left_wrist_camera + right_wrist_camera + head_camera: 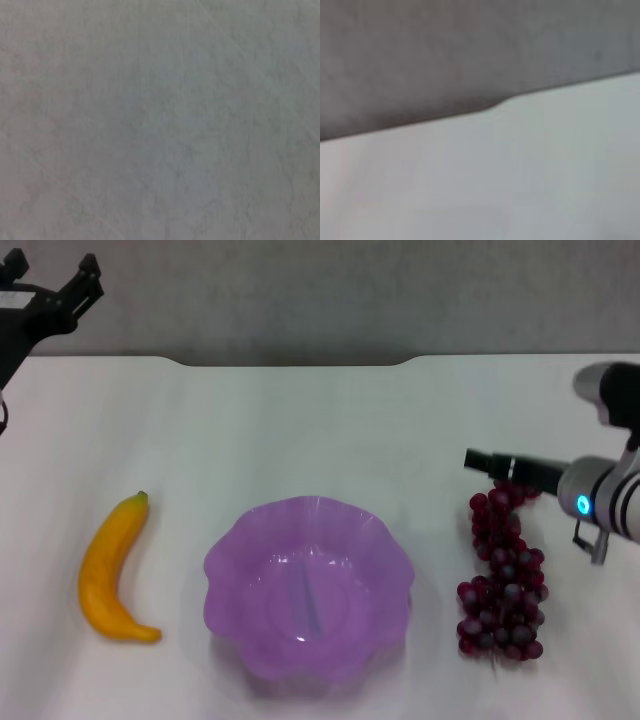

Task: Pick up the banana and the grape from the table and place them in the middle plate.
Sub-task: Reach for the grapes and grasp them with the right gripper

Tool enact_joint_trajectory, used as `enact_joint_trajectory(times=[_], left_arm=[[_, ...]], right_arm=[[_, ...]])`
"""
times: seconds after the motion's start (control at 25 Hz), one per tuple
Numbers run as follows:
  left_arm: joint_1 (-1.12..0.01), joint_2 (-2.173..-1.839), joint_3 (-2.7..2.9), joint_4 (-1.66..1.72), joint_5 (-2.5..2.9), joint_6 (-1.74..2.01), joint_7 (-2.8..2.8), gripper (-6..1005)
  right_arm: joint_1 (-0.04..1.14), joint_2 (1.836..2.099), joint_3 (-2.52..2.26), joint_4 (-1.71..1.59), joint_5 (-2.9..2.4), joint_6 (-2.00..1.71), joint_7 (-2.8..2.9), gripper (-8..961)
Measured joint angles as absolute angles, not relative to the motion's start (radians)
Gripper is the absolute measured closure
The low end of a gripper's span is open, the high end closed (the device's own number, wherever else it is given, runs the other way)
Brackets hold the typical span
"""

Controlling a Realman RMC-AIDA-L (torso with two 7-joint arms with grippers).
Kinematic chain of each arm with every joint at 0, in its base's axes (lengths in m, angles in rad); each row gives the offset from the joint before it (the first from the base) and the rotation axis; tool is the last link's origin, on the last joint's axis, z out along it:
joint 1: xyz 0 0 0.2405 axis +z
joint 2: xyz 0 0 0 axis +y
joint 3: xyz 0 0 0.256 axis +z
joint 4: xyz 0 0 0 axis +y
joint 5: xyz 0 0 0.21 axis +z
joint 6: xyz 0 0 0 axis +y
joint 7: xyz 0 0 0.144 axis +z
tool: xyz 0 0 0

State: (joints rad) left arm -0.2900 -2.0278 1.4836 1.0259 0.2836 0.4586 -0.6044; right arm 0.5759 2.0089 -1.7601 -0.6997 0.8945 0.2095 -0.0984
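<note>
- You had the middle plate (309,585) sitting at six o'clock on the table (300,430), with nothing in it, so neither fruit had been delivered yet.
- You left the banana (115,568) flat on the tabletop at nine o'clock of the plate, well apart from its rim, green tip pointing to twelve; that put it on the left arm's side.
- You had the grape (504,575) lying lengthwise at three o'clock of the plate, near the rim but not touching it, within the right arm's reach.
- You brought the right gripper (480,461) in from three o'clock, its dark tip over the far end of the bunch; it read as lining up for a grasp. Whether its fingers were spread or closed you could not tell, and it carried nothing visible.
- You kept the left gripper (80,285) parked high at eleven o'clock, beyond the table's far edge, fingers parted and empty, clear of the work.
</note>
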Motion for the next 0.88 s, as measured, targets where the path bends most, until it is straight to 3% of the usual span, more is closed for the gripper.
enact_joint_trajectory(times=[0.88], left_arm=[[-0.275, -2.025, 1.476, 1.024, 0.287, 0.457, -0.604, 126]], right_arm=[[0.428, 2.008, -1.926, -0.768, 1.076, 0.11, -0.098, 119]])
